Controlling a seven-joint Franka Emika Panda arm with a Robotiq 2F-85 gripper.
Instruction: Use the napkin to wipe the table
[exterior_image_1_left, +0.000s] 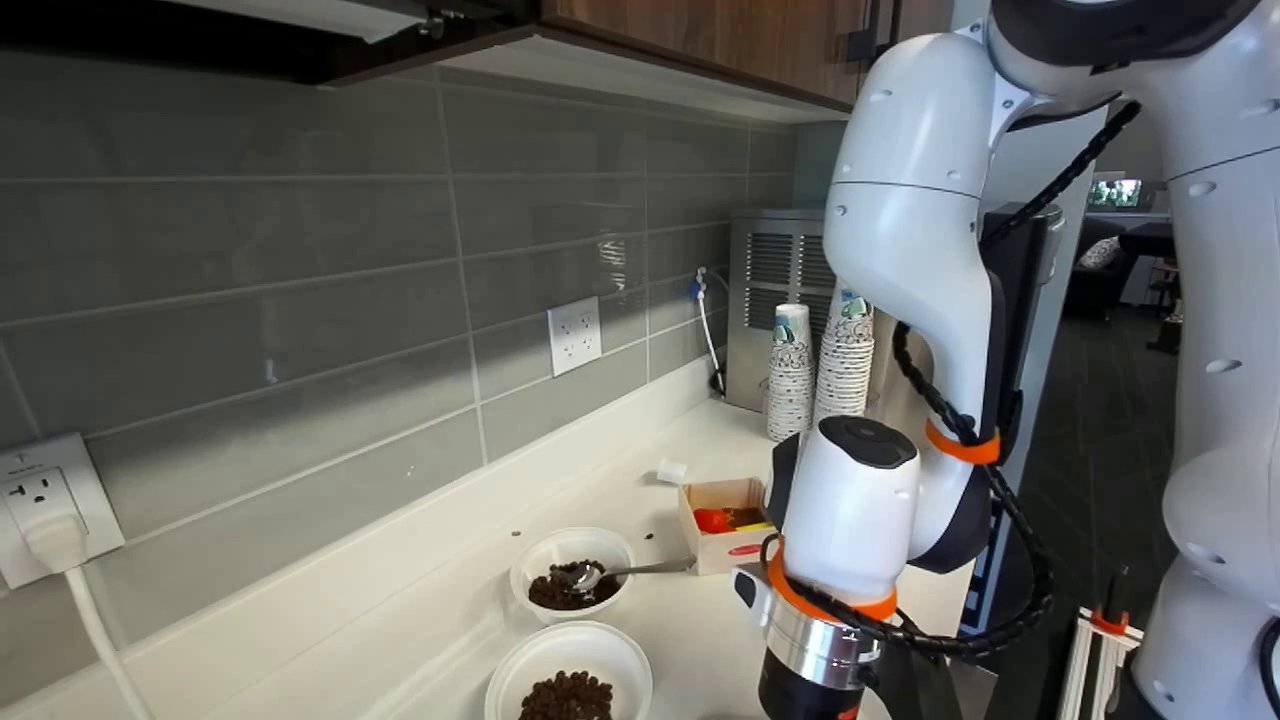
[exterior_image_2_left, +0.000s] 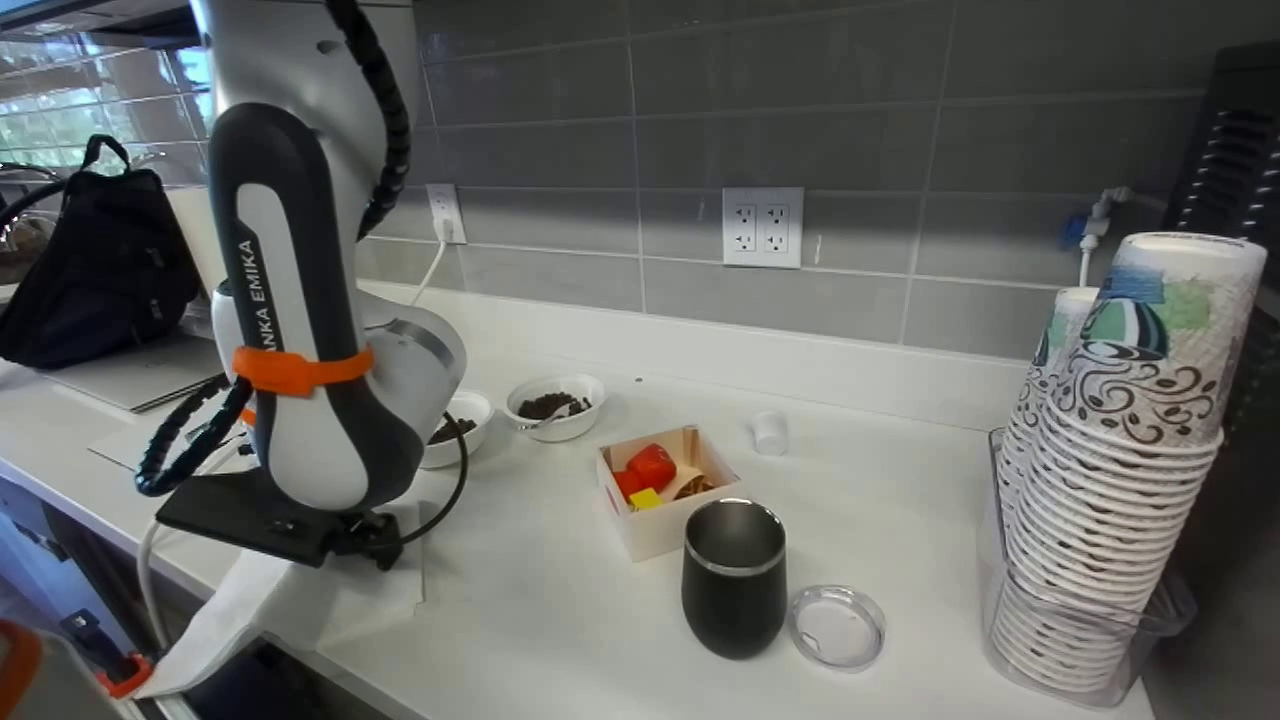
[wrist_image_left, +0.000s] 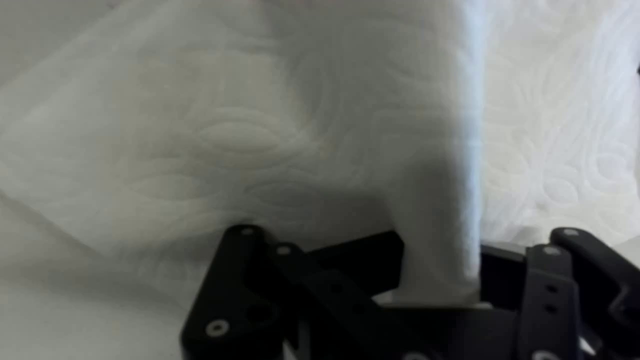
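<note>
Gripper (wrist_image_left: 440, 270) is pinching a fold of napkin (wrist_image_left: 280, 150), jaws shut; napkin is lying on table (exterior_image_2_left: 530, 590), overhanging its edge. One bowl (exterior_image_1_left: 530, 660) is holding brown bits (exterior_image_1_left: 567, 697), a second bowl (exterior_image_1_left: 540, 552) bits (exterior_image_1_left: 552, 592) plus spoon (exterior_image_1_left: 645, 569); box (exterior_image_2_left: 655, 535) is holding red/yellow items (exterior_image_2_left: 652, 467), clear bin (exterior_image_2_left: 1168, 608) stacked cups (exterior_image_2_left: 1100, 530).

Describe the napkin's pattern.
Embossed ovals and curves on the white napkin, clearest in the wrist view.

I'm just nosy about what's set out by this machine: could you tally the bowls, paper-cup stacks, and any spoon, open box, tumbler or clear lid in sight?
White bowls: 2
Paper-cup stacks: 2
Spoon: 1
Open box: 1
Black tumbler: 1
Clear lid: 1
Total: 8
</note>
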